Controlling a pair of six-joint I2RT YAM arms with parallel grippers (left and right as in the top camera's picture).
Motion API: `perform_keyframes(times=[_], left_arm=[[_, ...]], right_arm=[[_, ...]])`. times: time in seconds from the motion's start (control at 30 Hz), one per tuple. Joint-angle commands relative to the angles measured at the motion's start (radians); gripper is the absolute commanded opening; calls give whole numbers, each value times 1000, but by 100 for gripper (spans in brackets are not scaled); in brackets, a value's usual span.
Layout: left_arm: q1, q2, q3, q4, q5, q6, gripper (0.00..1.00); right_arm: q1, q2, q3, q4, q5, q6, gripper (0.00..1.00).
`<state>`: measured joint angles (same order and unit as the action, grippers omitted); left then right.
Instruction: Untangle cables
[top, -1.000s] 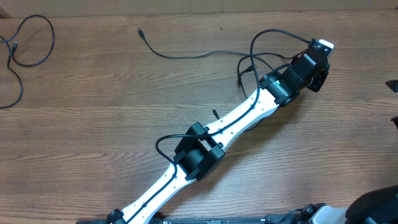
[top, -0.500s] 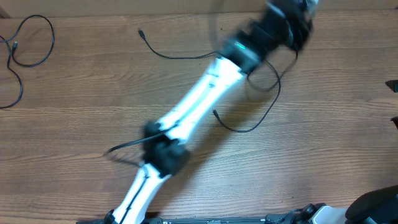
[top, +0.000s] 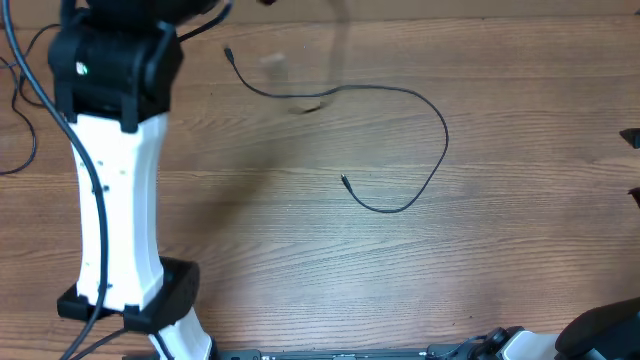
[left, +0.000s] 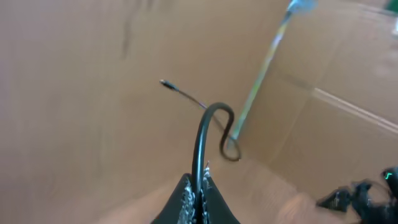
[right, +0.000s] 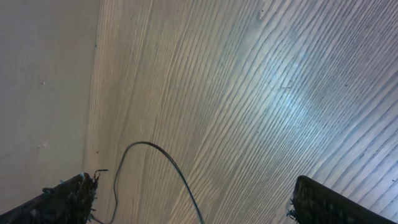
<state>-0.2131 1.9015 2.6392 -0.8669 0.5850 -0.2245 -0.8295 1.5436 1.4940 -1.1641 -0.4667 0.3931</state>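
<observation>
My left gripper (left: 200, 186) is shut on a thin black cable (left: 208, 127), which rises from the jaws, curls over and ends in a small plug; the view is blurred by motion. In the overhead view the left arm (top: 110, 190) stands at the far left, with its gripper hidden at the top edge. A second long cable (top: 420, 100) lies free on the table in a wide curve, a plug at each end. A third cable (top: 28, 150) lies at the far left edge, partly hidden by the arm. My right gripper (right: 193, 199) is open and empty above a cable strand (right: 163, 157).
The wooden table (top: 300, 260) fills the view. A cardboard wall (left: 348, 74) stands behind the table's far edge. The left arm's own thick black cables (top: 20, 60) hang beside it. Dark parts of the right arm (top: 630, 135) show at the right edge.
My left arm has swung fast from the far right of the table to the far left, holding a cable. The long cable it left behind now lies spread in the middle.
</observation>
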Motion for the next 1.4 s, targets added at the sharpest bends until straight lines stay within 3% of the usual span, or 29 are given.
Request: perform_keyframes(times=[0.0, 0.3, 0.43, 0.97, 1.1, 1.37], left_arm=[[110, 47, -22, -88, 8, 42, 4], [272, 48, -22, -221, 10, 57, 4], [304, 50, -23, -241, -22, 159, 4], [306, 57, -24, -219, -683, 203, 4], [306, 57, -24, -224, -779, 203, 4], [307, 57, -30, -305, -787, 191, 4]], right_arm=[[-1, -14, 26, 3, 3, 2, 100], [-1, -14, 26, 3, 3, 2, 100], [-1, -14, 26, 3, 3, 2, 100], [-1, -14, 26, 3, 3, 2, 100], [-1, -14, 26, 3, 3, 2, 100], [-1, -14, 26, 3, 3, 2, 100]])
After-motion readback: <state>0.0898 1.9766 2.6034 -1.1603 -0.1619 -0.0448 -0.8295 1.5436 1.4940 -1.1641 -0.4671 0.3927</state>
